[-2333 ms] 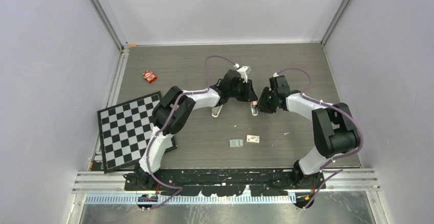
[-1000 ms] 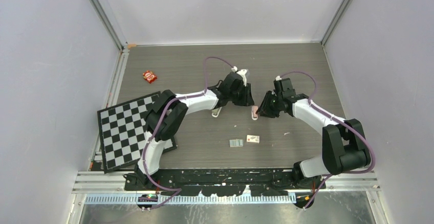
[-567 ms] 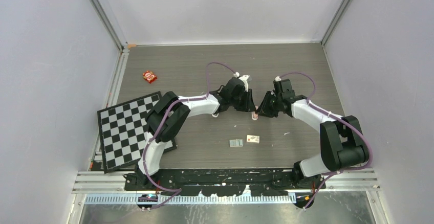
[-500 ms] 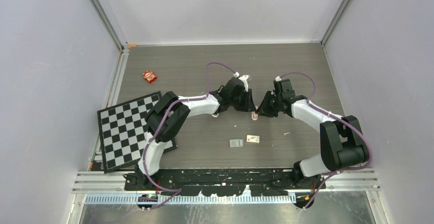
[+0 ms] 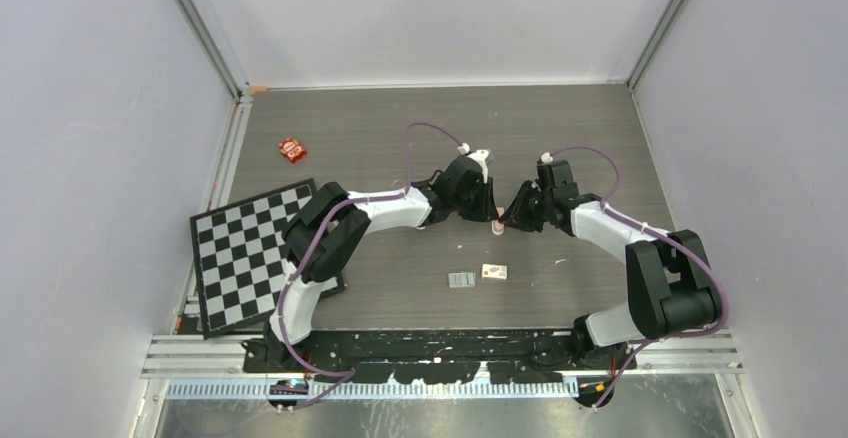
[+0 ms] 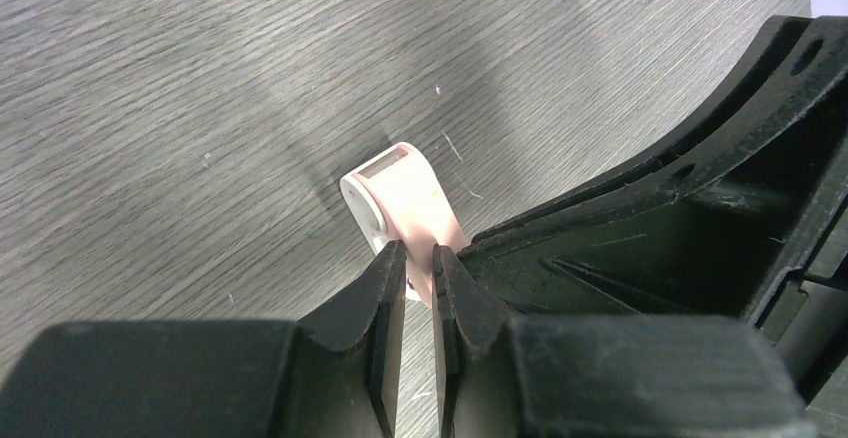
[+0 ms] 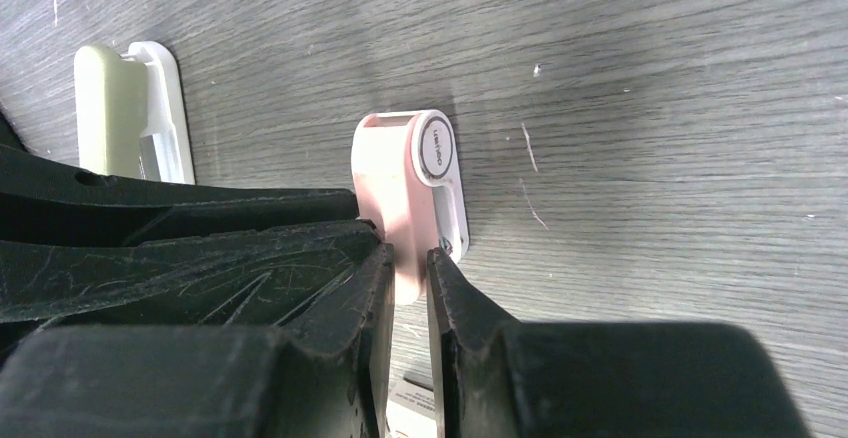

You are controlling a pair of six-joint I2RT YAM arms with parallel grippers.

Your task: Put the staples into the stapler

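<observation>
One pink stapler (image 7: 395,188) near another (image 7: 105,108); staples (image 5: 461,279), checkerboard (image 5: 250,248) apart.

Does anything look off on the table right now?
No: the left gripper and right gripper both pinch the small pink stapler, while the pale green stapler lies ungripped beside it. That seems a fitting target.

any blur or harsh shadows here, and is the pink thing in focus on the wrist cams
Left wrist view: the pink object and the grain of the table are sharp, and a soft shadow band crosses behind the object. Right wrist view: the pink stapler and the green one are sharp, no glare. Top view: even, soft light, but the staples are too small to resolve.
</observation>
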